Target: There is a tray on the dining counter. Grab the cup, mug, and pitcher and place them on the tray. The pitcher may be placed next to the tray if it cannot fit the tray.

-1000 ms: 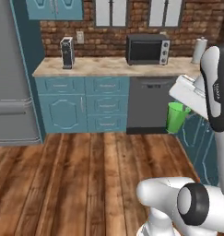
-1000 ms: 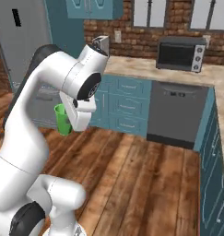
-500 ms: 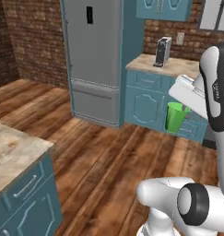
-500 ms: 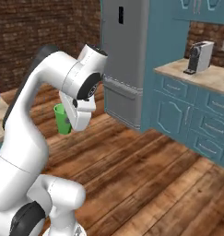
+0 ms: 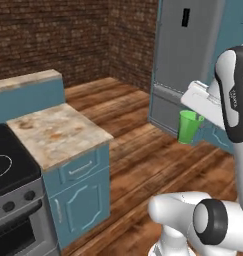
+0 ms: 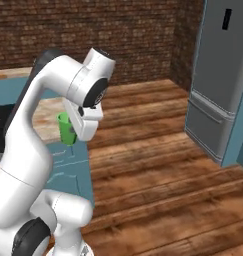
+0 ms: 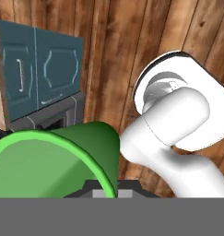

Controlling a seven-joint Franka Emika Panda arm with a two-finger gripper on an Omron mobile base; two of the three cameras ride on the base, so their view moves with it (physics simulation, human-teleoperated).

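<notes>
The bright green cup (image 5: 188, 127) hangs upright in mid-air above the wooden floor, with my gripper (image 5: 194, 117) shut on its rim. From the right base view the cup (image 6: 66, 128) sits just left of the white hand, partly covered by the gripper (image 6: 76, 131). In the hand view the cup (image 7: 53, 161) lies close under the camera, open mouth facing it, and the fingertips show at the bottom edge by its rim. The tray, the mug, the pitcher and the dining counter are out of view.
A teal cabinet with a beige stone top (image 5: 55, 131) stands at the left beside a black stove (image 5: 8, 165). A grey fridge (image 5: 185, 55) rises behind the arm. Brick walls (image 6: 108, 35) close the back. Open wooden floor (image 6: 163, 175) lies between.
The whole scene has swung across both base views: the camera moved, from the microwave counter past the fridge to the stove corner. The cup stays held in the same place relative to the arm.
</notes>
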